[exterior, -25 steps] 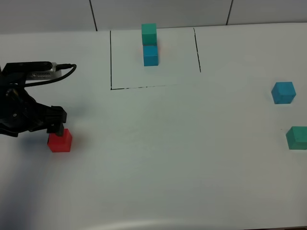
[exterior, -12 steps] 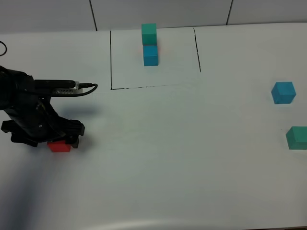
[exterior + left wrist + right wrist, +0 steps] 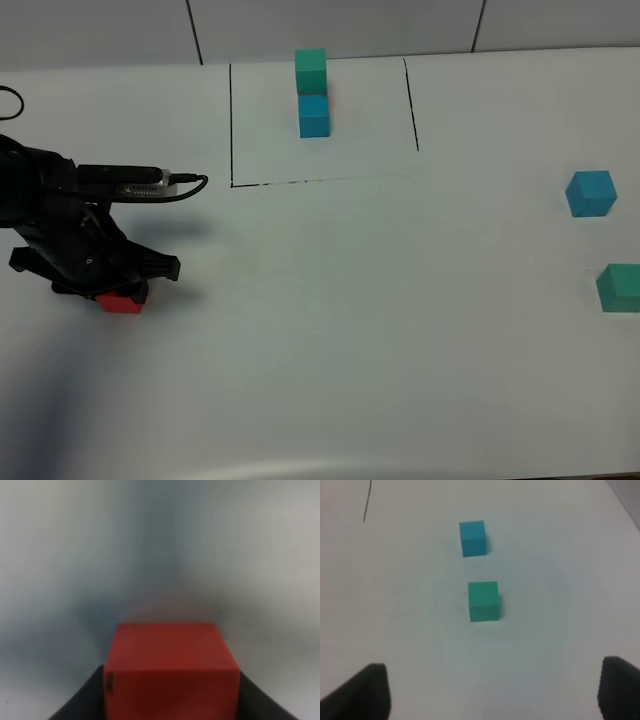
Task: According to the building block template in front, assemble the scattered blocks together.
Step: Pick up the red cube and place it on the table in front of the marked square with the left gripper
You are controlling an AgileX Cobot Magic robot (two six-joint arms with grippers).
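The red cube (image 3: 122, 303) lies on the white table at the left, mostly hidden under my left gripper (image 3: 118, 288). In the left wrist view the red cube (image 3: 170, 670) sits between the two dark fingers (image 3: 80, 697), which touch both its sides. The loose blue cube (image 3: 590, 193) and the teal-green cube (image 3: 620, 287) lie at the right edge; both show in the right wrist view, blue (image 3: 472, 538) and teal-green (image 3: 483, 601). My right gripper (image 3: 495, 695) is open and empty, well short of them. The template (image 3: 313, 95), a teal-green cube joined to a blue one, stands at the back.
Thin black drawn lines (image 3: 231, 125) frame the template on three sides. The white table (image 3: 380, 300) stretches between the red cube and the two cubes at the right. The left arm's cable (image 3: 185, 185) loops above the gripper.
My left arm has swung right over the red cube and come down around it. The cube has stayed in place. The other cubes have not moved.
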